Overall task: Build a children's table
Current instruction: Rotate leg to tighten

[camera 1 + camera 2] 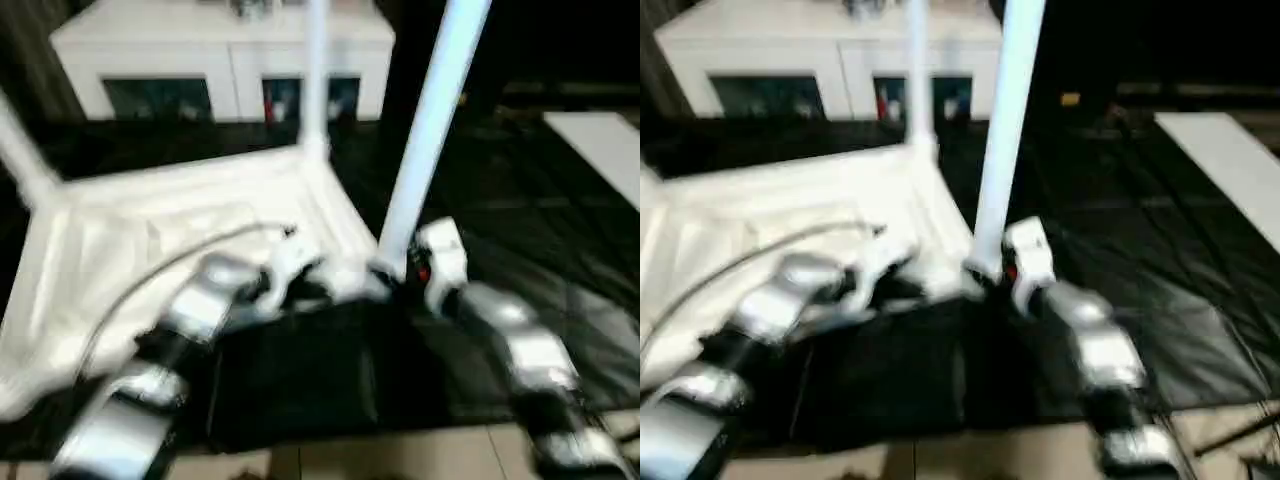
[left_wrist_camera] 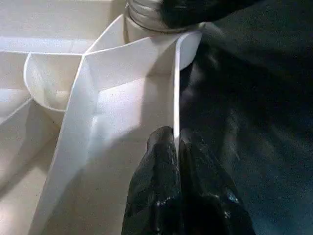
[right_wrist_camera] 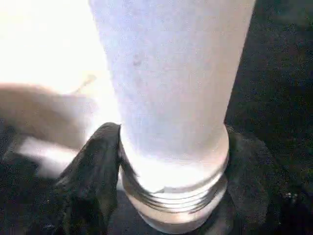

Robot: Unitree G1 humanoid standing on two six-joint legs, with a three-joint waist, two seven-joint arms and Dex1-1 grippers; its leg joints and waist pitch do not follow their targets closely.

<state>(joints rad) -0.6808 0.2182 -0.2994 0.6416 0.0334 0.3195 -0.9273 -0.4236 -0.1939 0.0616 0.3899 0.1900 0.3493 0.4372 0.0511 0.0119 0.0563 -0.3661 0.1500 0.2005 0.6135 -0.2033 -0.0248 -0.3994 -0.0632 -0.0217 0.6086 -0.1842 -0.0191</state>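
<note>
The children's table top point(image 1: 150, 250) lies upside down on the black cover, ribs facing up. One leg point(image 1: 316, 80) stands in its far corner and another point(image 1: 20, 150) rises at the left. A third leg point(image 1: 430, 130) stands tilted at the near right corner socket point(image 2: 188, 44). My right gripper point(image 1: 400, 270) is clasped around this leg's threaded base point(image 3: 171, 196), one black finger point(image 3: 93, 171) on each side. My left gripper point(image 2: 175, 137) is pinched shut on the top's thin rim wall point(image 2: 175, 88), a short way from that corner.
A white cabinet with glass doors point(image 1: 220, 50) stands behind the work table. The black cover point(image 1: 560, 240) stretches off to the right, where a white panel point(image 1: 600, 150) lies. Pale floor point(image 1: 350, 455) shows at the near edge. A black cable point(image 1: 150, 270) arcs over my left forearm.
</note>
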